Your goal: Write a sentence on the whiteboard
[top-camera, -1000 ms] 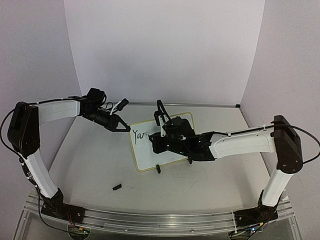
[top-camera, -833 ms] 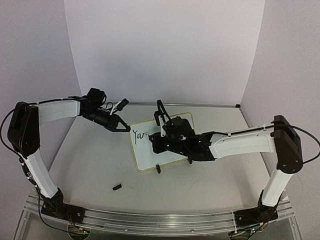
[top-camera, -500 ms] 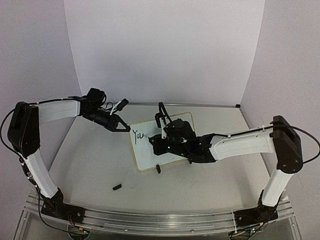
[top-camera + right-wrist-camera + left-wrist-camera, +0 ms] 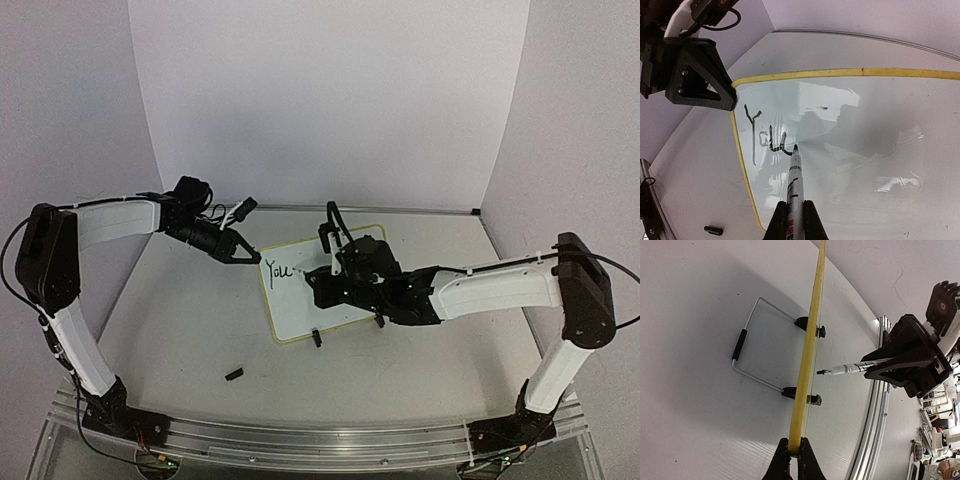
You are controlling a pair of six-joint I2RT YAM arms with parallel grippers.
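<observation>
The whiteboard (image 4: pixel 300 305) stands tilted on the table, white with a pale-yellow rim. My left gripper (image 4: pixel 250 254) is shut on its upper left corner; in the left wrist view the jaws (image 4: pixel 794 456) pinch the yellow rim (image 4: pixel 810 345) edge-on. My right gripper (image 4: pixel 320 278) is shut on a white marker (image 4: pixel 794 182) whose black tip touches the board (image 4: pixel 875 160). Of the sentence, only the black letters "You" (image 4: pixel 765 136) show near the left edge, with the tip at the end of the "u". The same letters (image 4: pixel 277 270) are visible from above.
A small black marker cap (image 4: pixel 234 375) lies on the table in front of the board, also seen as a cap (image 4: pixel 713 230) from the right wrist. The board's wire stand (image 4: pixel 746 346) and black clip feet (image 4: pixel 808 399) rest on the table. White walls enclose the back and sides.
My right gripper has slid a little to the right along the board with the marker, and the "u" now has its end stroke. The left arm has not moved.
</observation>
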